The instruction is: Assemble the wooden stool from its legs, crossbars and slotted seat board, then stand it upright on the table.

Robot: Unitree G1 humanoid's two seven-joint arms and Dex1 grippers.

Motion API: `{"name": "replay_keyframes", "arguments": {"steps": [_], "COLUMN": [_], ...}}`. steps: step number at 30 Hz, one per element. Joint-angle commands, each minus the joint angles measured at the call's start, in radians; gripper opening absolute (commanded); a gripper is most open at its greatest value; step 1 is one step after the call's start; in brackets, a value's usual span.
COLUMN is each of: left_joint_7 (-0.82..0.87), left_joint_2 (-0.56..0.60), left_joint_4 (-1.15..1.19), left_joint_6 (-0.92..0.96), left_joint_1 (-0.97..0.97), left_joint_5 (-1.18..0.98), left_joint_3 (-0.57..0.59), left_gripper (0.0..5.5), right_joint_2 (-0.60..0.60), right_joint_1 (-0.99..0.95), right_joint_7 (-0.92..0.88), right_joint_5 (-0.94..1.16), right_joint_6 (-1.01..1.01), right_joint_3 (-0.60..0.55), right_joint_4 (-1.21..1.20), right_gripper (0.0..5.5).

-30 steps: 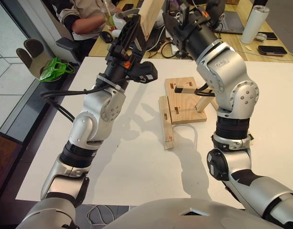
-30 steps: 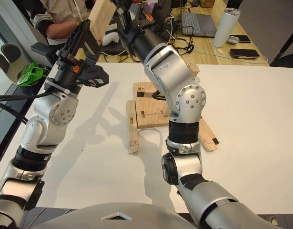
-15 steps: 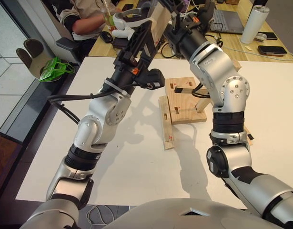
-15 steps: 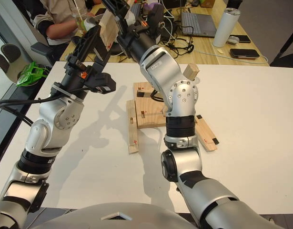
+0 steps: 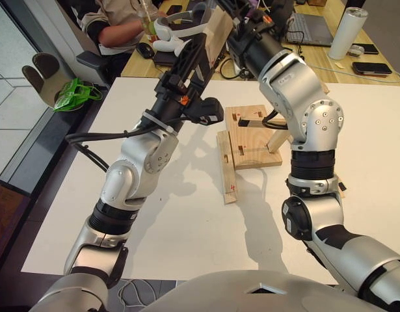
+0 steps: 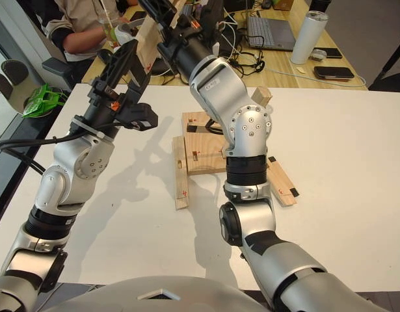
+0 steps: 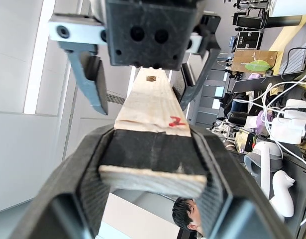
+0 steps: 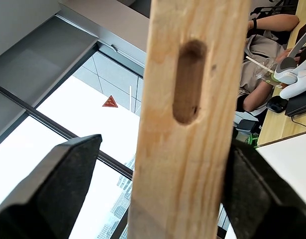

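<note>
Up over the far edge of the white table (image 5: 186, 221), the left gripper (image 7: 152, 144) clamps the pale wooden stool leg (image 7: 153, 119), and its wrist view catches a red mark. The right gripper (image 7: 142, 102) straddles the leg's far end, jaws wide, and its own view reveals an oval slot. The square slotted seat board (image 5: 252, 136) lies flat below.
</note>
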Motion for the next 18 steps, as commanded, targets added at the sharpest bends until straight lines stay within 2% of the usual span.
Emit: {"name": "replay_keyframes", "arguments": {"steps": [1, 6, 16, 18], "left_joint_7": [-0.014, -0.019, -0.035, -0.038], "left_joint_2": [-0.005, -0.009, -0.003, -0.007], "left_joint_4": [-0.001, -0.005, -0.022, -0.032], "left_joint_6": [-0.003, -0.004, -0.032, -0.042], "left_joint_1": [0.004, 0.010, 0.039, 0.045], "left_joint_5": [0.012, 0.017, 0.010, -0.025], "left_joint_3": [0.007, 0.009, 0.010, 0.022], "left_gripper": [2.06, 2.06, 2.06, 2.62], "right_joint_2": [0.074, 0.099, 0.106, 0.108], "right_joint_1": [0.004, 0.047, 0.057, 0.057], "right_joint_7": [-0.007, -0.033, -0.059, -0.058], "right_joint_5": [-0.014, -0.006, 0.008, 0.010], "right_joint_6": [0.003, 0.007, -0.008, -0.013], "right_joint_3": [0.006, 0.014, 0.020, 0.023], "right_joint_4": [-0.027, -0.058, -0.076, -0.076], "right_gripper": [3.04, 2.19, 2.14, 2.06]}}
